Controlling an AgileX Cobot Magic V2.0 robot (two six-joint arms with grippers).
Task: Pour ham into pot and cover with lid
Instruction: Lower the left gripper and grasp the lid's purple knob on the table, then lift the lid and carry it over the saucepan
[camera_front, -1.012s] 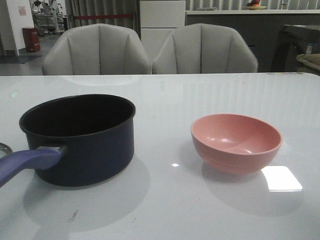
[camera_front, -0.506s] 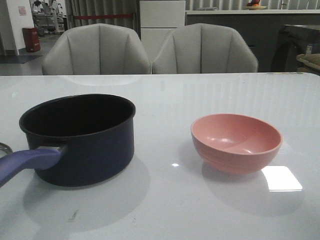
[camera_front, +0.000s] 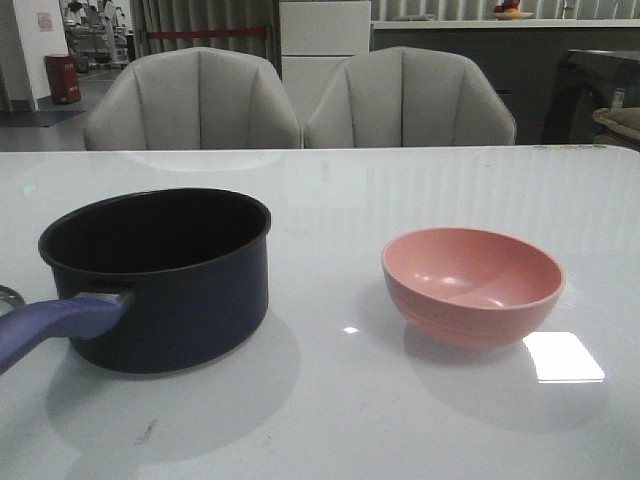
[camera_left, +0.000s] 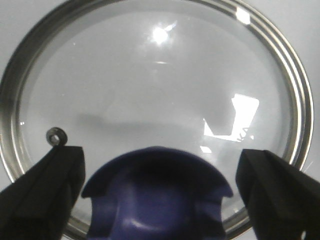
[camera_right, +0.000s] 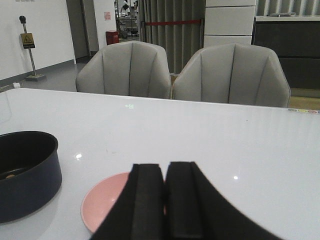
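Note:
The dark navy pot (camera_front: 160, 285) stands at the left of the table, its purple-blue handle (camera_front: 55, 328) pointing to the near left. In the right wrist view the pot (camera_right: 25, 175) shows a small orange bit of ham (camera_right: 9, 176) inside. The pink bowl (camera_front: 472, 285) stands at the right and looks empty. The glass lid (camera_left: 150, 90) lies flat under my left gripper (camera_left: 160, 155), which is open, a finger on either side of the blue-purple knob (camera_left: 157, 195) without touching it. My right gripper (camera_right: 164, 167) is shut and empty, held up short of the near side of the bowl (camera_right: 107, 202). Neither gripper shows in the front view.
Two grey chairs (camera_front: 195, 100) (camera_front: 410, 95) stand behind the table's far edge. The white glossy table (camera_front: 350, 420) carries a bright light reflection (camera_front: 562, 357) right of the bowl.

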